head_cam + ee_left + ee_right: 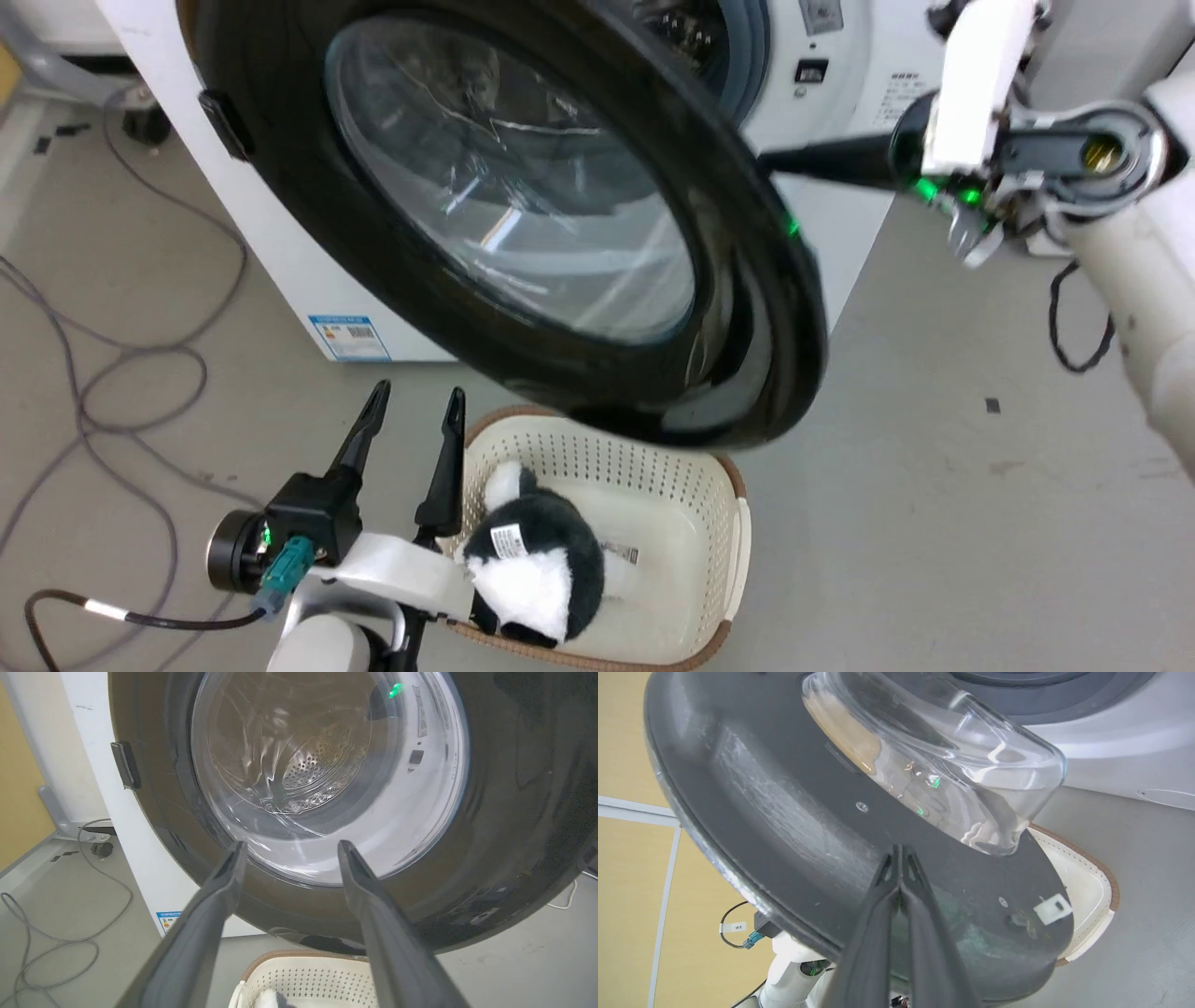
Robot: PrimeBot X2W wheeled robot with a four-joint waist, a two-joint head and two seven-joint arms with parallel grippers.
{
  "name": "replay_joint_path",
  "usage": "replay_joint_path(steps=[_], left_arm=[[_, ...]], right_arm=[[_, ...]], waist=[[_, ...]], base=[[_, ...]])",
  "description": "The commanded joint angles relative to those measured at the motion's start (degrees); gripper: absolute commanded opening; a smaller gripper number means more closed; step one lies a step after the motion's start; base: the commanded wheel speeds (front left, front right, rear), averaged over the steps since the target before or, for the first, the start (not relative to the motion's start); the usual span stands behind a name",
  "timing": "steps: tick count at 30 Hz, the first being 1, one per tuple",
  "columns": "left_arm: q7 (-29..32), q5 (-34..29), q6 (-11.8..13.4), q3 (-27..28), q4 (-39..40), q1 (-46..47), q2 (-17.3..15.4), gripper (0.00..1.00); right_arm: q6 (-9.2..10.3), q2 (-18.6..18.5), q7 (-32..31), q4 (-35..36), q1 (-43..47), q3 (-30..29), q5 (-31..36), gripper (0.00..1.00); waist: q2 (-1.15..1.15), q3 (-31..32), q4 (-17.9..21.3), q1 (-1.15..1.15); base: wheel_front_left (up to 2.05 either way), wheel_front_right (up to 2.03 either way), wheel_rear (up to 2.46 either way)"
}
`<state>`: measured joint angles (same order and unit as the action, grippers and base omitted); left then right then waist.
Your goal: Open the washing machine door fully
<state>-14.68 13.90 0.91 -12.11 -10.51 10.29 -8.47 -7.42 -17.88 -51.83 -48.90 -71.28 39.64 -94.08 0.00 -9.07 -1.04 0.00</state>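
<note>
Right hand (900, 850) behind door (784, 830)

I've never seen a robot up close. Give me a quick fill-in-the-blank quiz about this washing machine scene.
1. The washing machine door has a glossy ____ rim around clear glass.
2. The left gripper has its fingers ____, holding nothing.
3. The right gripper is ____, its tips at the door's inner face.
4. The plush toy lies in a cream, perforated ____.
Missing words: black; open; shut; basket.
</note>
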Motion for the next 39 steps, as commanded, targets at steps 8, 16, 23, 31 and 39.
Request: replay_joint_path(steps=[8,16,23,31,39], left_arm=[[0.08,0.4,0.35,-0.79,-0.86,-2.93,-0.6,1.0],[0.4,0.97,0.69,-1.57,-0.85,-4.42,-0.21,1.0],[0.38,1.57,1.04,-1.52,-0.78,-4.31,-0.16,1.0],[0.31,1.89,1.18,-1.78,-0.82,-4.31,-0.36,1.0],[0.15,2.17,1.63,-1.65,-0.78,-4.1,-0.38,1.0]], right_arm=[[-0.07,-0.34,-0.82,6.36,8.05,2.02,-1.26,0.0],[-0.07,-0.28,-1.43,13.4,12.61,4.46,-2.02,0.0],[-0.07,0.78,-0.94,19.77,15.74,6.48,-3.46,0.0],[-0.07,0.95,1.92,25.25,19.71,8.09,-5.45,0.0],[-0.07,-0.58,15.28,32.02,24.26,2.05,-6.19,1.0]], waist=[[0.0,4.29,-1.0,0.0],[0.0,5.55,-2.02,0.0],[0.0,5.52,-2.74,0.0],[0.0,5.65,-3.39,0.0],[0.0,5.37,-2.89,0.0]], base=[[0.0,0.0,0.0],[0.0,0.0,0.0],[0.0,0.0,0.0],[0.0,0.0,0.0],[0.0,0.0,0.0]])
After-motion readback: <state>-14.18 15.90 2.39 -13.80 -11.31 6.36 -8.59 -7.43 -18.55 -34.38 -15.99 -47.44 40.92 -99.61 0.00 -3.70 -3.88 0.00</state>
